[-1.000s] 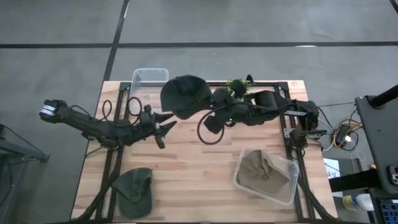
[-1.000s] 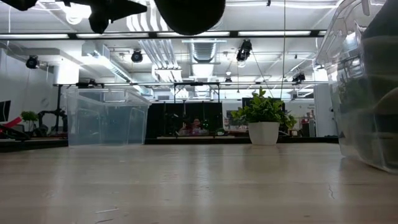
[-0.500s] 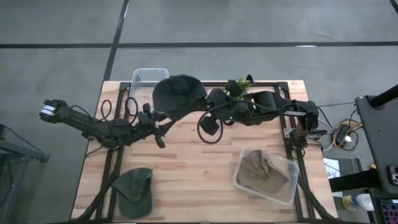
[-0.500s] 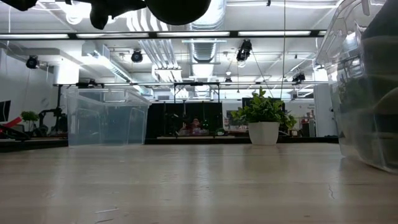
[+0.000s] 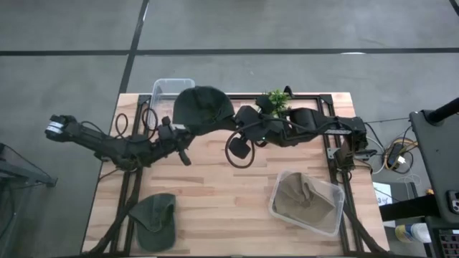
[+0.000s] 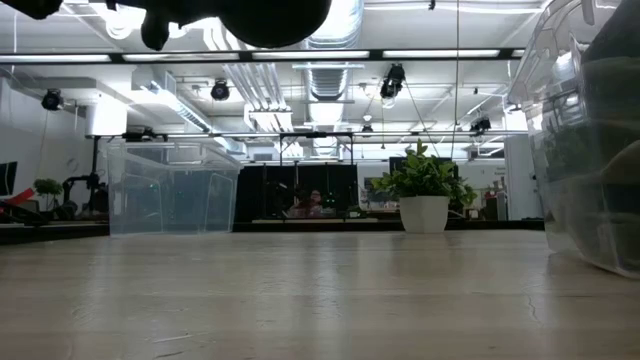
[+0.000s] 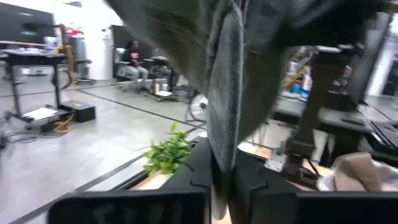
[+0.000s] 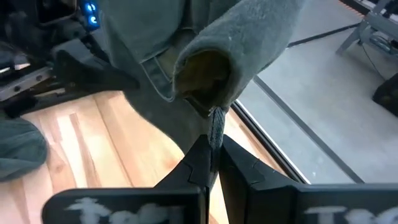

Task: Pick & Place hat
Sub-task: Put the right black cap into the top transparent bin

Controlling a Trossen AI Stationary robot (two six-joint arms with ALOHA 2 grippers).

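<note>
A dark green hat (image 5: 203,107) hangs high above the far left part of the table, held between both grippers. It shows at the top of the low view as a dark shape, the hat (image 6: 270,12). My left gripper (image 5: 185,135) is shut on the hat's near left edge. My right gripper (image 5: 237,123) is shut on its right edge. The hat (image 7: 249,68) fills the left wrist view, and the hat (image 8: 205,56) droops over the fingers in the right wrist view. My left gripper pinches an edge of the hat (image 7: 224,155) between its two fingers, coming from the table's left. The cloth rises above the fingers, clear of the table. My right gripper pinches a thin edge of the hat (image 8: 214,127) between its fingertips, coming from the table's right. The hat is lifted clear and folds over above the fingers.
An empty clear bin (image 5: 172,89) stands at the far left, just beyond the hat. A potted plant (image 5: 275,100) stands at the far edge. A clear bin (image 5: 307,202) holding a tan hat sits near right. Another green hat (image 5: 154,218) lies near left.
My right gripper has carried the hat slightly toward the table's left. My left gripper, open a second ago, has shut on the hat's near left edge.
</note>
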